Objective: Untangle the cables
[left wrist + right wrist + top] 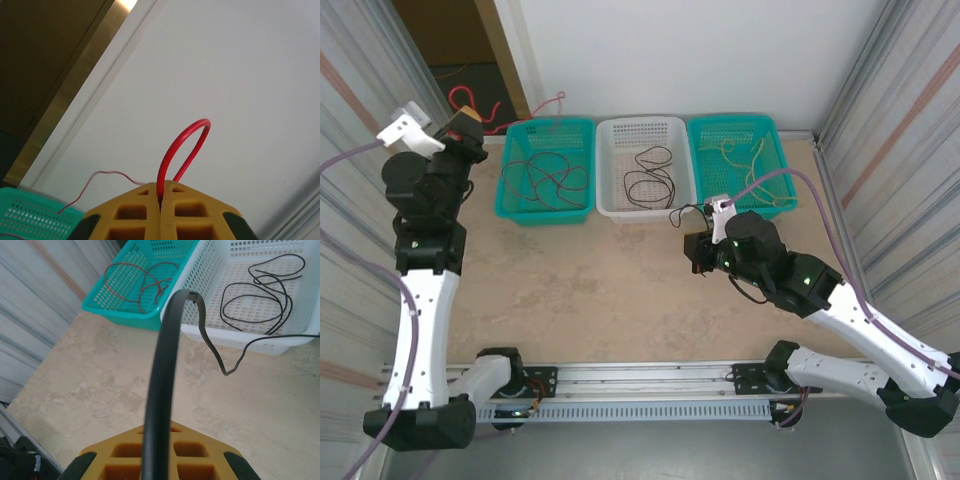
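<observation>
High at the back left, my left gripper [470, 118] [161, 192] is shut on a red cable [182, 145]. The cable loops up from the pinched fingertips, and its thin tail [542, 108] trails toward the wall above the left teal basket [545, 214]. Over the table in front of the white basket [645, 213], my right gripper [698, 248] [159, 429] is shut on a black cable [165, 355]. That cable arches up out of the fingers, and its far part dips, then runs off to the right past the white basket's front wall [240, 337].
Three baskets line the back wall. The left teal one [125, 317] holds dark red-brown cables [545, 175], the white one holds black cables [260, 295], and the right teal one [740, 120] holds yellow cables [745, 155]. Corrugated walls flank both sides.
</observation>
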